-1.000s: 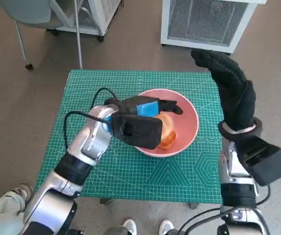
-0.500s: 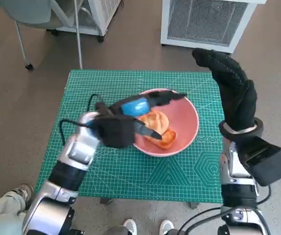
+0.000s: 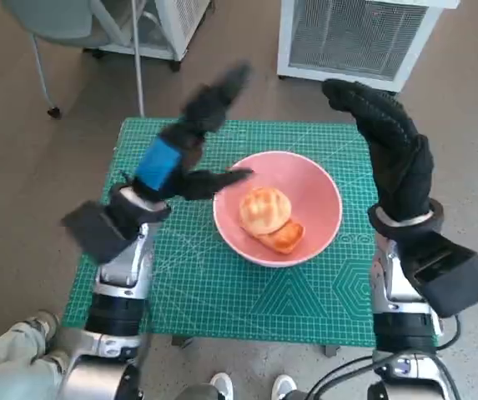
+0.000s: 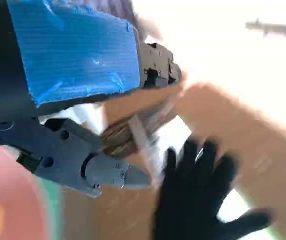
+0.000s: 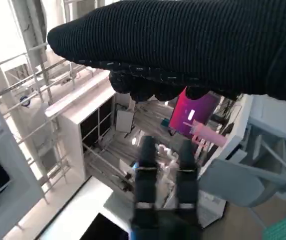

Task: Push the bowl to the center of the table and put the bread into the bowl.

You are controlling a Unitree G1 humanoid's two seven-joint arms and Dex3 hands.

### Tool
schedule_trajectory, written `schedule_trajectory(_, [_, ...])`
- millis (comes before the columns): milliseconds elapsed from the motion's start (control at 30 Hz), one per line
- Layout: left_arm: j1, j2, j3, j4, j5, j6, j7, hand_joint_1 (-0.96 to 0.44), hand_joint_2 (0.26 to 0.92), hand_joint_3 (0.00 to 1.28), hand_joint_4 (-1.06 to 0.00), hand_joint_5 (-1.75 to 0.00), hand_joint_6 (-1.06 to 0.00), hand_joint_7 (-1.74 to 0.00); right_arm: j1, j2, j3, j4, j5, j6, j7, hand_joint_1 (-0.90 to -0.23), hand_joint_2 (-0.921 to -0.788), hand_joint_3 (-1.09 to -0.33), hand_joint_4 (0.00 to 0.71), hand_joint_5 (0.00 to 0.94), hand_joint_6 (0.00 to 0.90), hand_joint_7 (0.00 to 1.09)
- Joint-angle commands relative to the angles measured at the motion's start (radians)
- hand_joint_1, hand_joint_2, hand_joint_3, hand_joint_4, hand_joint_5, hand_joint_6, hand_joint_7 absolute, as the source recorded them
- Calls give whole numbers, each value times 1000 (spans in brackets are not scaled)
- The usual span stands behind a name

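Observation:
A pink bowl point(image 3: 318, 221) sits near the middle of the green table mat point(image 3: 222, 292) in the head view. Inside it lie a round golden bread roll point(image 3: 264, 207) and a smaller orange-brown piece point(image 3: 284, 237). My left hand point(image 3: 184, 146) is raised above the mat, left of the bowl, blurred, fingers spread and holding nothing. My right hand point(image 3: 389, 142) is lifted over the table's far right corner, fingers extended, empty. In the left wrist view the blue-taped back point(image 4: 73, 47) fills the upper part and the gloved right hand point(image 4: 200, 197) shows blurred beyond.
A white grilled unit point(image 3: 355, 37) stands on the floor beyond the table. A chair leg and pole point(image 3: 136, 58) stand at the far left. A person's knee point(image 3: 9, 367) and shoes point(image 3: 251, 387) show at the near edge.
My left hand has let go of the bread, which now lies in the bowl, and has swung up and out to the left. The right hand has stayed raised.

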Motion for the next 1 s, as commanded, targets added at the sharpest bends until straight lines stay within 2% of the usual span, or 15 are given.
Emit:
schedule_trajectory(33, [32,-24,16,-11,-55,-13,-6,-686,921,408,-172,-48,-205,-166,-11,8,7,16,-14,2,-11,-681,-921,-841,273,10,-1,626])
schedule_trajectory(367, [44,-4,29,-21,-89,-40,-46,-684,921,490,-151,-17,-186,-136,-26,9,14,18,-22,1,-21,-685,-921,-828,279,12,-1,638])
schedule_trajectory(567, [35,3,35,-20,-115,-34,-77,-708,921,518,-135,-5,-156,-110,-26,9,18,3,-40,17,-40,-693,-921,-821,283,13,1,646])
schedule_trajectory(1000, [29,14,30,0,-47,-93,-49,-731,921,544,-125,0,-152,-91,-24,3,18,-15,-50,24,-60,-694,-921,-819,282,11,2,658])
